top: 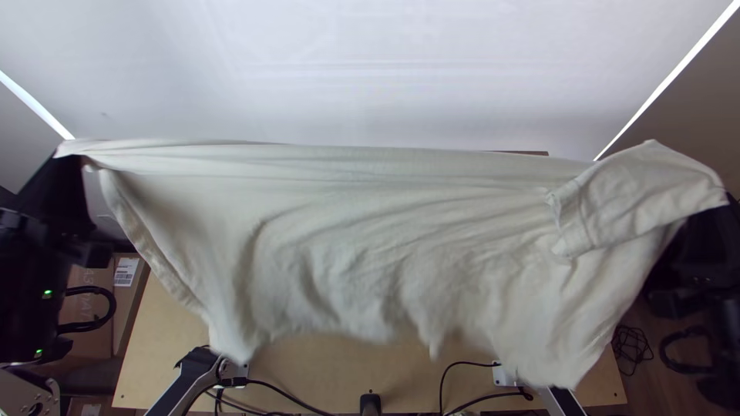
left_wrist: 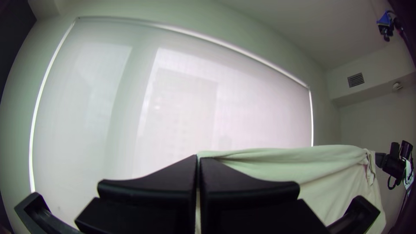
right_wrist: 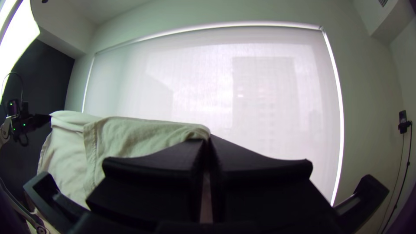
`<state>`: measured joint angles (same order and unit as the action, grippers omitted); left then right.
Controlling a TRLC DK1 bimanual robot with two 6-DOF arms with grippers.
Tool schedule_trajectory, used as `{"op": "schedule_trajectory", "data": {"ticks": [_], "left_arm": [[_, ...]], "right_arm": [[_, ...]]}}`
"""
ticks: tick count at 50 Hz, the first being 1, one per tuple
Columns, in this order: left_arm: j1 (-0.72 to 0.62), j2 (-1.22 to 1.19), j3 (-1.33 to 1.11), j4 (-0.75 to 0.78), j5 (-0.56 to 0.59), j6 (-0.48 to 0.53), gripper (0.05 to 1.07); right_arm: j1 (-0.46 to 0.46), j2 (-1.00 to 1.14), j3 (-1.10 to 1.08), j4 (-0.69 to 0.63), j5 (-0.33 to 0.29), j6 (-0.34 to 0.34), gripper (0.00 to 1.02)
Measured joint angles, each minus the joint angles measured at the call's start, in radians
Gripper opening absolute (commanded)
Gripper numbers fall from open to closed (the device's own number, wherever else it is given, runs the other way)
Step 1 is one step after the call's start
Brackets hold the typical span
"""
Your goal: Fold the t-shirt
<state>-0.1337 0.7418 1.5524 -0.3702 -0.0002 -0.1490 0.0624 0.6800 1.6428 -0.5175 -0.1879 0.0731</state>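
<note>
Below our two claws, and between them, we see the light wooden table [top: 169, 331], with black cables [top: 281, 391] at its near edge. Beyond both claws stands a big window behind a pale roller blind [left_wrist: 173, 86], pale walls [right_wrist: 368, 86] around it. Past the left claw, in the right wrist view, we see a dark wall [right_wrist: 50, 76]; high up beyond the right claw, in the left wrist view, there is an air vent [left_wrist: 355, 79]. On the near side of the right claw, coiled cables [top: 632, 348] lie on the floor beside the table.

Nearer us than the left claw, beside the table, is a cardboard box [top: 89, 312]; we can't tell what it holds. It bears a white label [top: 127, 271] with a barcode and some large print.

Our left claw [top: 68, 154] is closed on a corner of the off-white T-shirt [top: 385, 231], and our right claw [top: 726, 202] is closed on the end of a sleeve [top: 647, 189]. The shirt hangs unfolded above the table between them, its upper edge drawn out, its lower part draping in loose ripples.
</note>
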Motion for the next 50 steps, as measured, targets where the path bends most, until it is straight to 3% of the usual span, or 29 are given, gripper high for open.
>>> {"op": "schedule_trajectory", "data": {"ticks": [14,28,39,50], "left_arm": [[0.001,-0.042,-0.355,-0.104,0.032,-0.001,0.07],[0.066,-0.012,-0.811,-0.011,0.132,0.003,0.07],[0.079,0.204,-0.883,0.167,0.146,0.003,0.07],[0.092,0.544,-0.8,0.269,0.146,0.003,0.07]], "right_arm": [[0.025,0.021,-0.315,0.003,0.013,0.008,0.02],[0.043,0.168,-0.719,0.077,0.023,0.047,0.02],[0.06,0.411,-0.804,0.325,0.024,0.073,0.02],[0.062,0.747,-0.725,0.441,0.024,0.107,0.02]]}}
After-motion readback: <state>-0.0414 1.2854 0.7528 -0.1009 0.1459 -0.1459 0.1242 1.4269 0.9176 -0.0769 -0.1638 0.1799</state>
